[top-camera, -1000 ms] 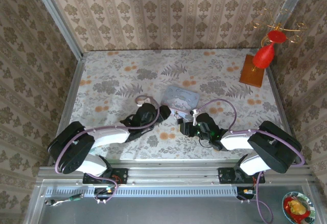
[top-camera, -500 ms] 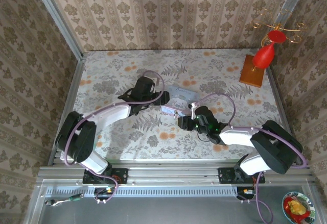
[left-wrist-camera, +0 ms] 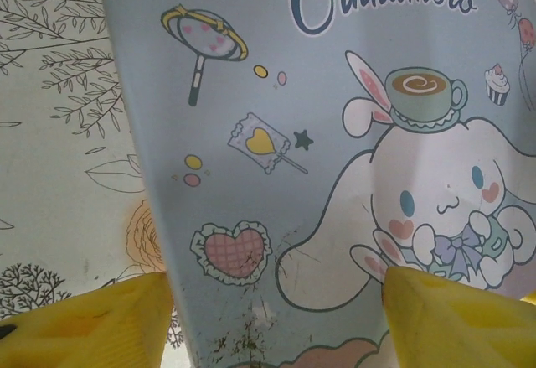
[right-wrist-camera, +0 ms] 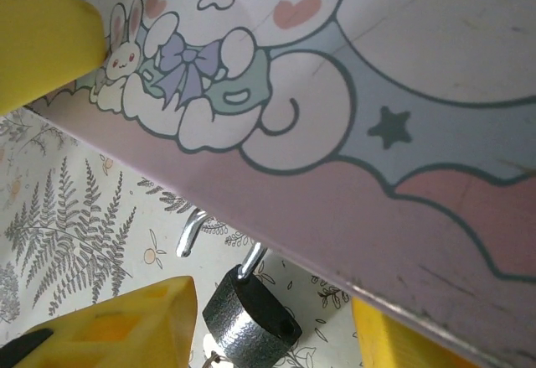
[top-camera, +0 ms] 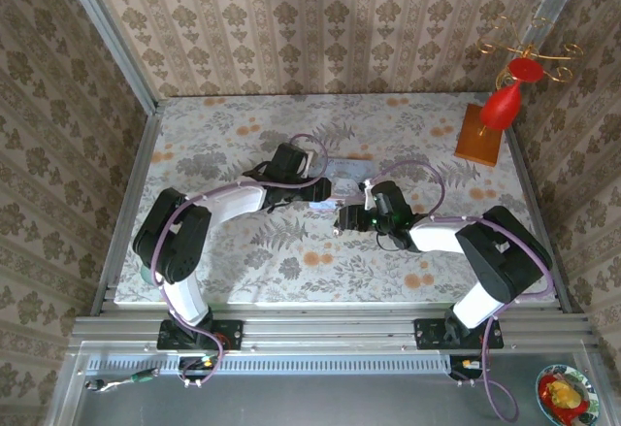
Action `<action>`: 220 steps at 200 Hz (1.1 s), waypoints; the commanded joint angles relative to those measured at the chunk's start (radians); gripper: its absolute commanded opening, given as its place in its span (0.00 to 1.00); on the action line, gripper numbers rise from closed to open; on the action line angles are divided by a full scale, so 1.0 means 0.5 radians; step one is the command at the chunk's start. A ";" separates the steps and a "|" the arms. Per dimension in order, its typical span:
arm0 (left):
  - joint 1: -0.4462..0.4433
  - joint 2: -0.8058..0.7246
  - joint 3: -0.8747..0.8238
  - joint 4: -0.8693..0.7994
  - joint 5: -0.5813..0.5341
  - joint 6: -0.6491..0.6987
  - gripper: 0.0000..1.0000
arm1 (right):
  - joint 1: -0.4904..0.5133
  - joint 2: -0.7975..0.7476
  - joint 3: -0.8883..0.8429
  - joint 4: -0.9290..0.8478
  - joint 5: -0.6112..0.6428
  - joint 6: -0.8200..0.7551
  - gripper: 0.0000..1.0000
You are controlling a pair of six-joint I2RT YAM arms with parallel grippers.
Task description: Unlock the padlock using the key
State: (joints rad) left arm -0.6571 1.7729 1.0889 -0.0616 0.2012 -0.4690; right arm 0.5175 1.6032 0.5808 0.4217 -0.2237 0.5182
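Near the centre of the top view, the pale blue Cinnamoroll tin lies on the floral table, with both arms reaching in to it. The left gripper is at the tin's lower-left side; the right gripper is just below it.

In the left wrist view the yellow fingertips sit in the bottom corners, spread wide over the lid, so that pincer is open and grips nothing.

In the right wrist view the padlock is bottom centre, a dark textured body with a silver shackle running up under the tin's edge. It sits between the parted yellow fingers, just beside the left one and clear of the right, so the right pincer is open too.
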 commanded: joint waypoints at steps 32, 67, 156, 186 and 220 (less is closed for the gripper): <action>-0.002 0.027 -0.153 0.136 -0.028 -0.193 0.64 | 0.005 0.130 -0.211 0.504 -0.125 0.332 0.47; -0.023 0.034 -0.154 0.149 -0.025 -0.215 0.63 | 0.057 0.238 -0.184 0.510 -0.091 0.393 0.48; -0.045 0.040 -0.197 0.221 -0.096 -0.279 0.61 | 0.293 0.254 0.020 0.015 0.441 0.401 0.41; -0.041 -0.014 -0.230 0.210 -0.154 -0.282 0.61 | 0.309 0.264 0.001 0.050 0.460 0.465 0.26; -0.040 0.016 -0.231 0.201 -0.170 -0.262 0.61 | 0.306 0.187 -0.186 0.375 0.456 0.637 0.08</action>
State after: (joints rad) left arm -0.6731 1.7679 1.0073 0.1101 0.1574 -0.6064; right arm 0.6617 1.7023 0.5640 0.5896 -0.0082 0.7685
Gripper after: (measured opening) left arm 0.613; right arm 0.123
